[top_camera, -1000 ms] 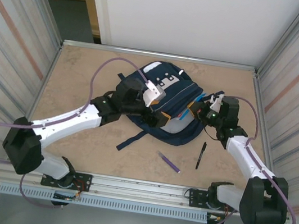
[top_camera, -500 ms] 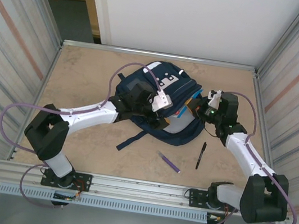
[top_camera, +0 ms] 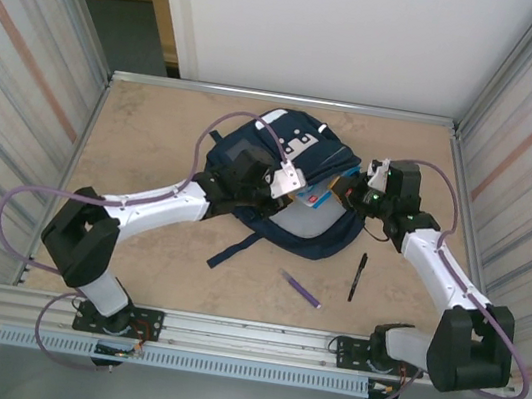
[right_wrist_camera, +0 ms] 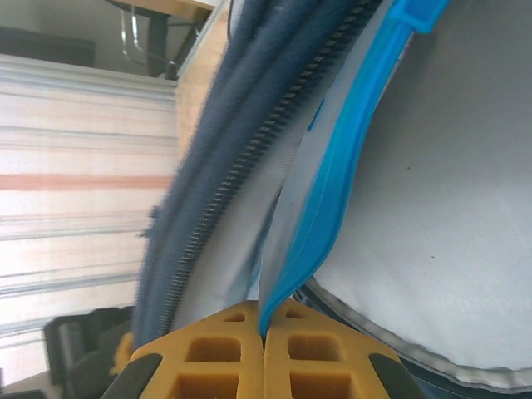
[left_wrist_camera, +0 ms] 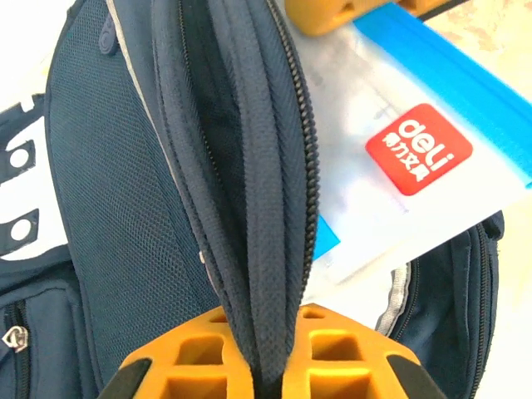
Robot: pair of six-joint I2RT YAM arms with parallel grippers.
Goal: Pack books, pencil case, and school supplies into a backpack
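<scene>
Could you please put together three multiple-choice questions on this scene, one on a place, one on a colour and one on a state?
1. Where do the black pen and the purple pen lie relative to the backpack?
A. Inside it
B. On the table, on its near side
C. On top of it

2. What colour is the label on the booklet?
A. Red
B. Green
C. Yellow

3. What is the left hand doing?
A. Open above the table
B. Shut on the backpack's zipper edge
C. Shut on the black pen

Answers:
1 B: the top view shows both pens on bare table, nearer the camera than the backpack.
2 A: the left wrist view shows a red patch with white lettering.
3 B: the left wrist view shows it pinching the zipper edge.
</scene>
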